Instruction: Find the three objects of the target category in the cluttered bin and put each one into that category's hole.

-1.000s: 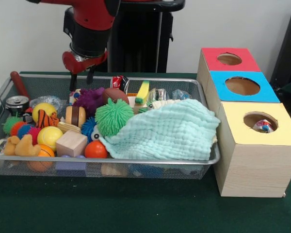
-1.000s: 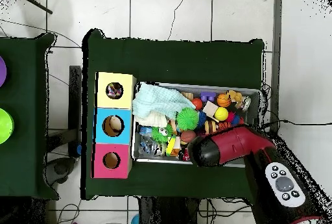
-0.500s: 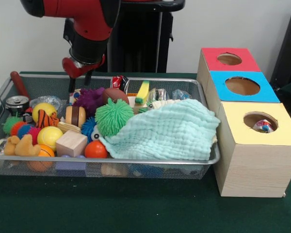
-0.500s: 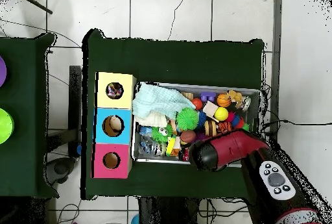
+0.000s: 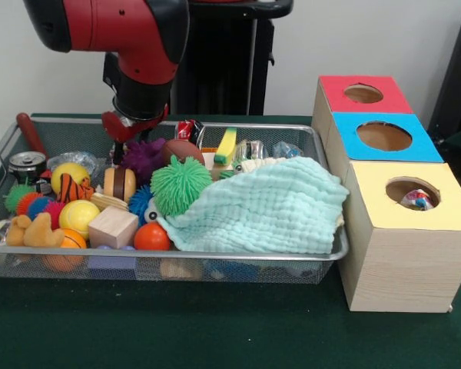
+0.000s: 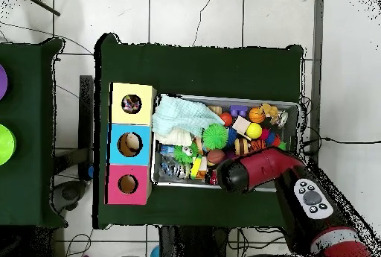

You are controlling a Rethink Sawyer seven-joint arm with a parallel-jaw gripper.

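Pincer (image 5: 123, 150) hung low behind and left of the purple fuzzy toy (image 5: 144, 157) in the wire bin (image 5: 238, 254); whether its fingers stood apart was hidden. That toy looked soft and light (likely squashy), so gripping across its middle seemed best.

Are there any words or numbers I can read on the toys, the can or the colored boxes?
No text can be read anywhere in either view.
The red can at the back of the bin has markings, too blurred to read.
The silver can: no legible print.
The red box, blue box and yellow box: plain coloured tops with holes, no labels.
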